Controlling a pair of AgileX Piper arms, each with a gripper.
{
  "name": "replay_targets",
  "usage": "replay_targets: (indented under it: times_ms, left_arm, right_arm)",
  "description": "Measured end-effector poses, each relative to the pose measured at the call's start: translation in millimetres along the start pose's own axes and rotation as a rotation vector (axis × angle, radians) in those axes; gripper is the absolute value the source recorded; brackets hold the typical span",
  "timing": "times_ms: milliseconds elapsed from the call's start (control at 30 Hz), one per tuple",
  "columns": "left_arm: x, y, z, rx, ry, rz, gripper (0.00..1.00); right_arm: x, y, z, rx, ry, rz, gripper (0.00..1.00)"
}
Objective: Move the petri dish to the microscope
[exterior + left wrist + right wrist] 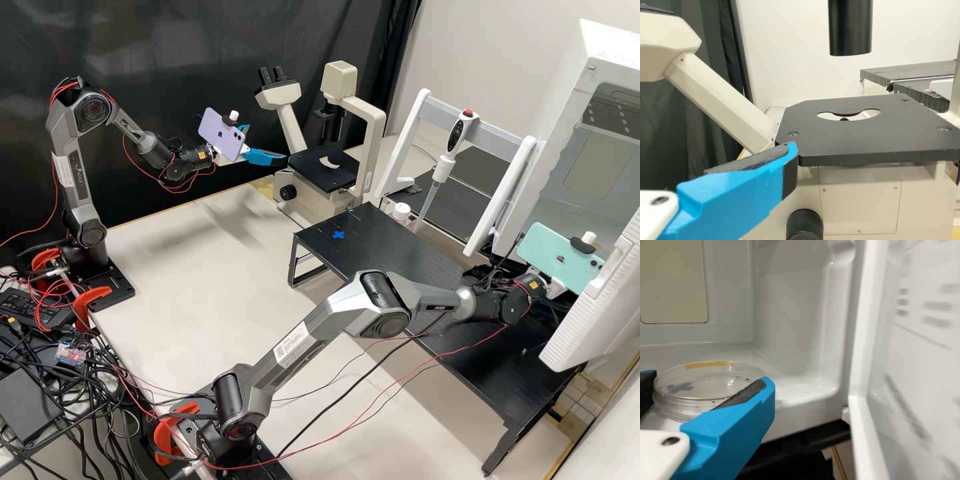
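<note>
Sitting inside the white chamber [610,53], frame right, is the petri dish [705,385]; the right gripper [555,287] is straddling it, fingers parted. The left gripper [269,142] is gaping wide near the upper-centre microscope [313,175].

High view: small-print labels on the left arm [81,170], upper left, and right arm [320,320], lower centre; logos on the purple phone [230,143] and teal phone [547,250]. Right wrist view: blurred print, white door [920,355], right.

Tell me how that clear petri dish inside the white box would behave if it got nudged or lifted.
The petri dish looks clear and thin-walled, so probably light, stiff and easy to crack. Its smooth rim may slip. Being low and wide, it would likelier slide than tip.
</note>
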Motion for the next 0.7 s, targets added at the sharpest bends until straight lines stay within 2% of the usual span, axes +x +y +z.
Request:
replay_targets:
  times_ms: [233,467,700]
  left_arm:
    - [0,0.0,0,0.000,0.000,0.000,1.00]
    - [0,0.0,0,0.000,0.000,0.000,1.00]
    - [0,0.0,0,0.000,0.000,0.000,1.00]
  right_arm:
    - [-28,14,-8,0.012,0.053,0.013,0.00]
    - [-49,15,-22,0.021,0.130,0.011,0.00]
    - [-73,6,-28,0.024,0.124,-0.034,0.00]
